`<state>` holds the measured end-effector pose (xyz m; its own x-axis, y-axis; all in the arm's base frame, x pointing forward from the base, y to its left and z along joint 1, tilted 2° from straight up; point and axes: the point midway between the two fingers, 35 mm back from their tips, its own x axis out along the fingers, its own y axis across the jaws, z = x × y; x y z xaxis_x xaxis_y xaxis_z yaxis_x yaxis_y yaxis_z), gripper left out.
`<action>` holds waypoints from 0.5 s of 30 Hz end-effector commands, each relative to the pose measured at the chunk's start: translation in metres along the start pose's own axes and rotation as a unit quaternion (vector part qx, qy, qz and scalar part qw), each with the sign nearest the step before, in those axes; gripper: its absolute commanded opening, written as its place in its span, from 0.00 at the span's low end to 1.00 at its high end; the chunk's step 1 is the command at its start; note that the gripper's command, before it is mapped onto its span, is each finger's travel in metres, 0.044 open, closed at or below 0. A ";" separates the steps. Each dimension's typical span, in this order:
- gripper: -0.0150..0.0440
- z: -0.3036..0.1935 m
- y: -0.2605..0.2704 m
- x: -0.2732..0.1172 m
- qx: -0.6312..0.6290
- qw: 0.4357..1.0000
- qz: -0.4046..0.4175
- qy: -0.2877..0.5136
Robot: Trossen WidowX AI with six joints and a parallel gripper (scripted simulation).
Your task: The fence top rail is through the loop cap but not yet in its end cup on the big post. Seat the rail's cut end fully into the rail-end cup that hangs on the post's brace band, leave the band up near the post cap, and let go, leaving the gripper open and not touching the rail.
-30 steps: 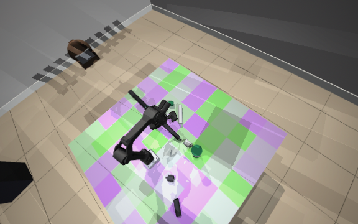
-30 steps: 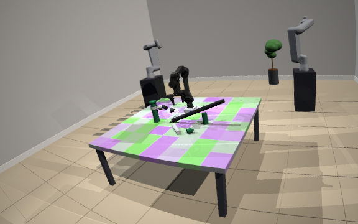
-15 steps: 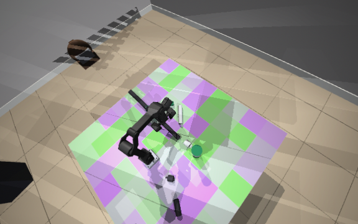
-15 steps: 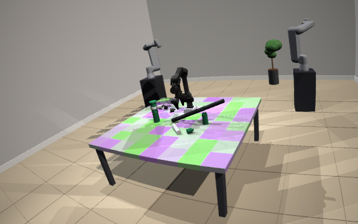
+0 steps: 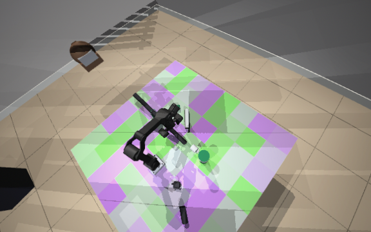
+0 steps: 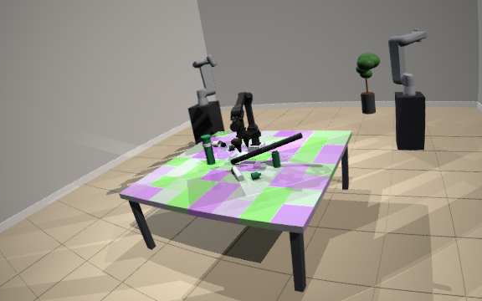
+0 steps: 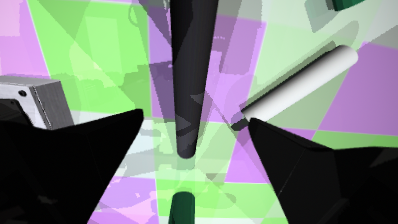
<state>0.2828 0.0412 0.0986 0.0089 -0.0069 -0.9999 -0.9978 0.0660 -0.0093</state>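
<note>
The end effector (image 5: 172, 120) (image 6: 238, 147) (image 7: 197, 118) is wide open and empty, the black rail (image 5: 143, 104) (image 6: 267, 148) (image 7: 191, 80) lying between its fingertips in the wrist view.

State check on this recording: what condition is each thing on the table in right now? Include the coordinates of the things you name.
Gripper (image 5: 169, 120) (image 6: 243, 144) (image 7: 197, 118): open, nothing between its fingers.
Long black rail (image 5: 143, 103) (image 6: 266, 149) (image 7: 192, 60): slanted, one end raised.
Tall green cylindrical post (image 5: 203, 156) (image 6: 210, 155) (image 7: 182, 207): upright.
Short green cylindrical post (image 6: 276, 159): upright.
White tube (image 5: 187, 118) (image 6: 237, 173) (image 7: 302, 82): lying down.
Small green cylindrical piece (image 6: 255, 176) (image 7: 350, 4): lying on its side.
</note>
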 end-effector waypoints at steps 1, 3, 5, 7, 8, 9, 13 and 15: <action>1.00 0.000 0.001 0.014 -0.002 1.000 0.003 -0.001; 1.00 0.000 0.001 0.014 -0.002 1.000 0.003 -0.001; 1.00 0.000 0.001 0.015 -0.002 1.000 0.003 -0.001; 1.00 0.000 0.001 0.016 -0.002 1.000 0.003 -0.001; 1.00 0.000 0.001 0.018 -0.002 1.000 0.003 -0.001; 1.00 0.000 0.001 0.019 -0.002 1.000 0.003 -0.001; 1.00 0.001 0.000 0.026 -0.002 1.000 0.003 -0.001; 1.00 0.001 0.000 0.029 -0.002 1.000 0.003 -0.001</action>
<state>0.2835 0.0413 0.0771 0.0085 -0.0070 -0.9999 -0.9978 0.0655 -0.0089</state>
